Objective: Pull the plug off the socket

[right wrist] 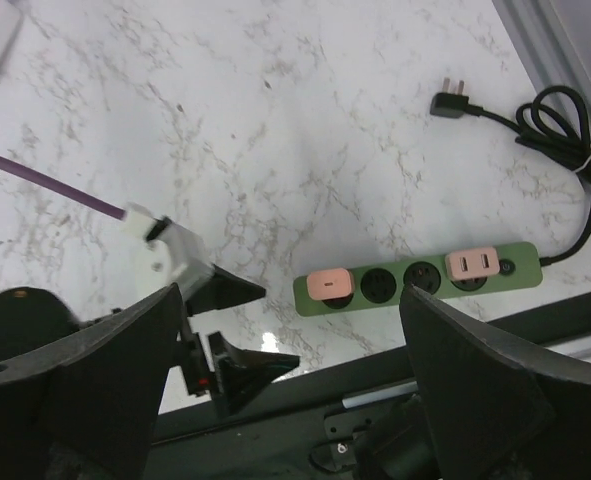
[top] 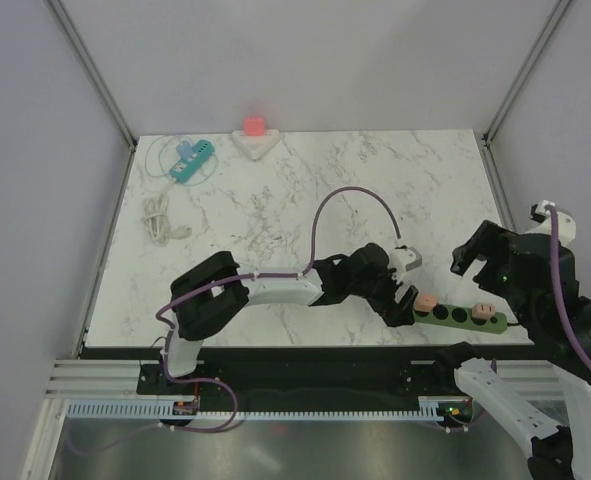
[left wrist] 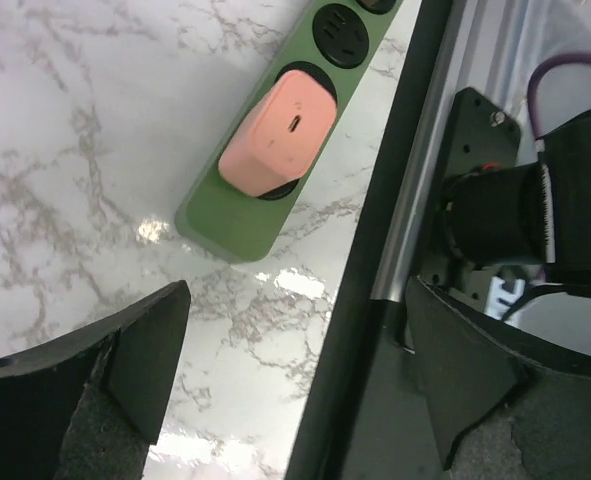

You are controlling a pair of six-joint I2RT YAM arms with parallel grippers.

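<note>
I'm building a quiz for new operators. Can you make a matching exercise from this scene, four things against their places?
Things:
1. single-port pink plug
2. two-port pink plug
3. teal power strip
4. white cable

Places:
A. far left corner of the table
B. green power strip, socket nearest its black cord
C. coiled by the table's left edge
D. green power strip, socket farthest from its cord

Pairs: 1-D, 2-B, 3-A, 4-C.
</note>
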